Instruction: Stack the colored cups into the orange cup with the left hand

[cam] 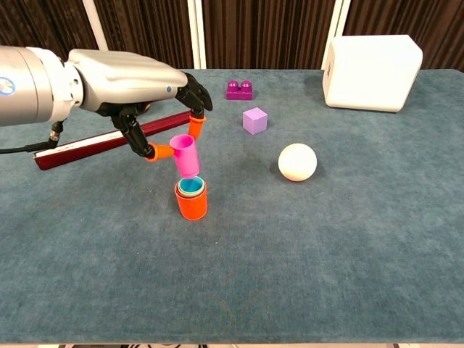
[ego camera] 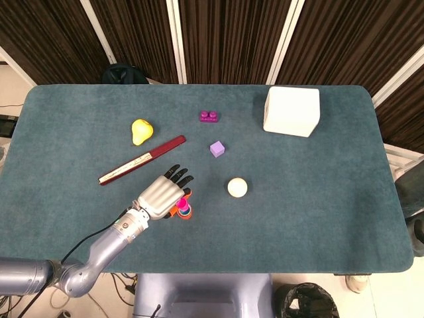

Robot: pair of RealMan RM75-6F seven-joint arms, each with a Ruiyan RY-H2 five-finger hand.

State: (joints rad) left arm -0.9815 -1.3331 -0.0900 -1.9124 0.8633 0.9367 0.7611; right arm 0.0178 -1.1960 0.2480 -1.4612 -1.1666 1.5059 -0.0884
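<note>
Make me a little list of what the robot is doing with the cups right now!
holding: the left hand pinches the pink cup between its fingers
pink cup: tilted, its bottom just above the stack
stack: orange cup with a blue cup inside
nearby: white ball, purple cube, red stick
right hand: not in view

head: high, looking down | chest: low, close, forward | shared: table (ego camera: 318, 199)

The setting looks like a robotics lab test station: a tabletop (ego camera: 318, 218) covered in teal felt stands before dark ribbed curtains (ego camera: 225, 40) with white posts, loose cables (ego camera: 126, 281) trail on the floor below its near edge, and assorted toy props lie scattered across it.
</note>
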